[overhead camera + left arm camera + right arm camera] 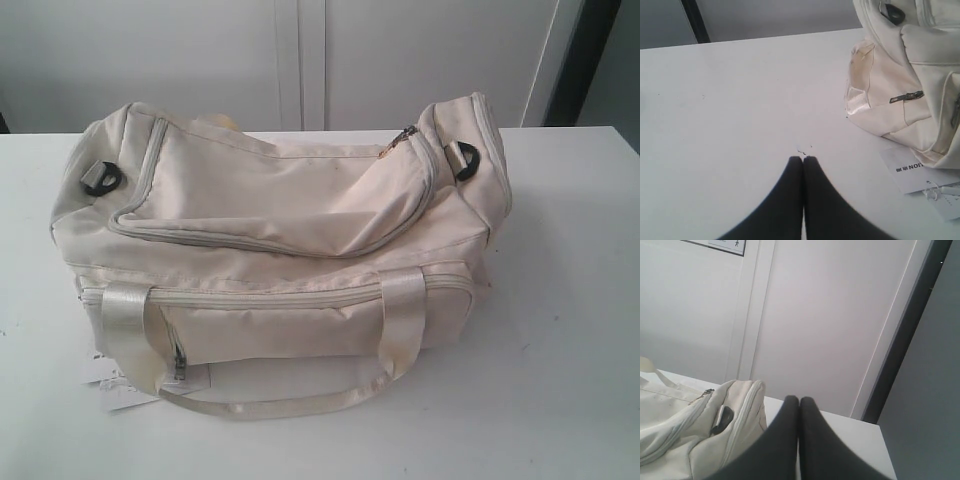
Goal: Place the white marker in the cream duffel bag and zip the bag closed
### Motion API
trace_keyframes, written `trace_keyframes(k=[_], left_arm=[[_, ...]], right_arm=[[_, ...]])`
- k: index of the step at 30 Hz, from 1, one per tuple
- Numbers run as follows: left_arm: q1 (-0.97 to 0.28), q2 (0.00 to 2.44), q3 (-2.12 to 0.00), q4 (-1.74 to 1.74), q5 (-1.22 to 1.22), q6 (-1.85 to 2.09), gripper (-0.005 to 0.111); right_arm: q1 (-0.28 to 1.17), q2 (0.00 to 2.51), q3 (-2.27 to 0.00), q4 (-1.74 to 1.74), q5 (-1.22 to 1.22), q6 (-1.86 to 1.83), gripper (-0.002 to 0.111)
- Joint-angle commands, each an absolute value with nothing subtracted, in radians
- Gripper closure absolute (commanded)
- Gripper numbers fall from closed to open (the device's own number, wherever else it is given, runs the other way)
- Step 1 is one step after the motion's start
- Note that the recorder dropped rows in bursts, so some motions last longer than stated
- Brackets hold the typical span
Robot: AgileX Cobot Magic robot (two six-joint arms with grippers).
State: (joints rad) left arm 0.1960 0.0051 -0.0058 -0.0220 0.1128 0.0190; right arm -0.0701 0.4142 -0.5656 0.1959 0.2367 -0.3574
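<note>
The exterior view looks down on the whole cream duffel bag. Each wrist view sits low beside one bag end, the right facing the wall.

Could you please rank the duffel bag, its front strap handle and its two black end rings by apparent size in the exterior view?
1. cream duffel bag
2. front strap handle
3. left black ring and right black ring: about alike, so unranked.

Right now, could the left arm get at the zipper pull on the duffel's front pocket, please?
Probably yes: the left gripper, shut, faces bare table beside the cream duffel bag, and nothing stands between it and the zipper pull. It would need to open first.
</note>
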Motion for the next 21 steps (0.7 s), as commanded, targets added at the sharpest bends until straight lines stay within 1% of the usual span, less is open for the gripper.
trace_keyframes(k=[1, 3, 21], left_arm=[[0.197, 0.0, 0.0, -0.041, 0.17, 0.021, 0.107], [0.197, 0.0, 0.0, -0.04, 0.226, 0.025, 0.107], [0.197, 0.0, 0.0, -0.04, 0.211, 0.045, 0.107]], right_arm=[[-0.065, 0.41, -0.557, 0.194, 0.24, -0.364, 0.108], [-0.065, 0.41, -0.557, 0.194, 0.24, -0.364, 0.108], [-0.065, 0.41, -0.557, 0.194, 0.24, -0.364, 0.108]])
